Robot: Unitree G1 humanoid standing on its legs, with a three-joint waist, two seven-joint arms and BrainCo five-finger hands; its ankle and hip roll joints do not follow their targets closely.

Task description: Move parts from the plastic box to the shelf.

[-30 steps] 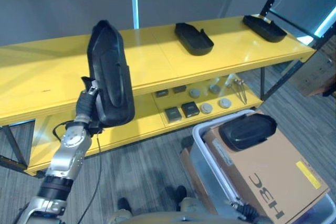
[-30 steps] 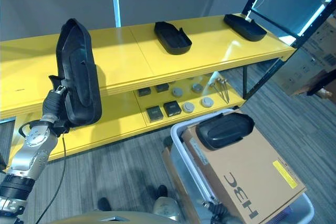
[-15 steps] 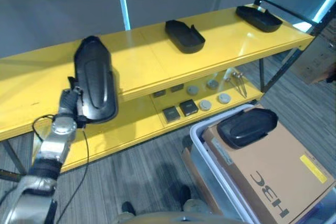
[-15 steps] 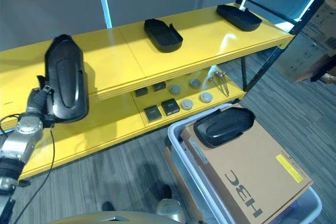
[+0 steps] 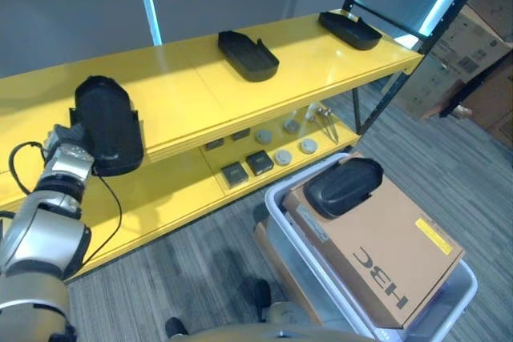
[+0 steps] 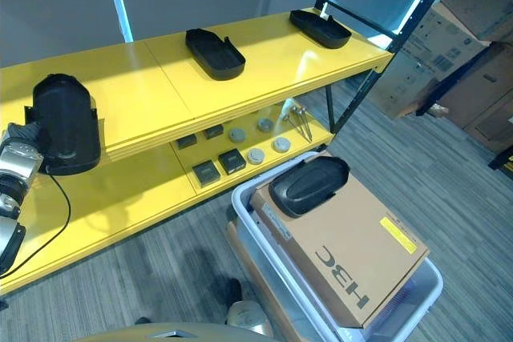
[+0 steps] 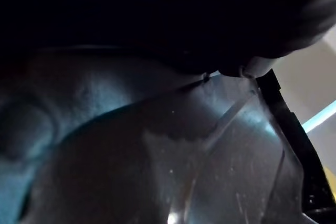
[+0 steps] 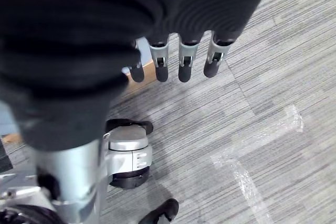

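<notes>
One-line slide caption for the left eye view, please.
Left hand brings a black moulded plastic part to the yellow shelf beside two more; another waits on the cardboard box.

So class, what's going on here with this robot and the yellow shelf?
The robot's left hand is at the left end of the yellow metal shelf with a long black moulded plastic part against its top board; its fingers are hidden behind the part. Two similar black parts already lie further along the top board. Another black part waits on a brown cardboard box inside the grey plastic box. The right hand hangs idle above the carpet, fingers relaxed.
</notes>
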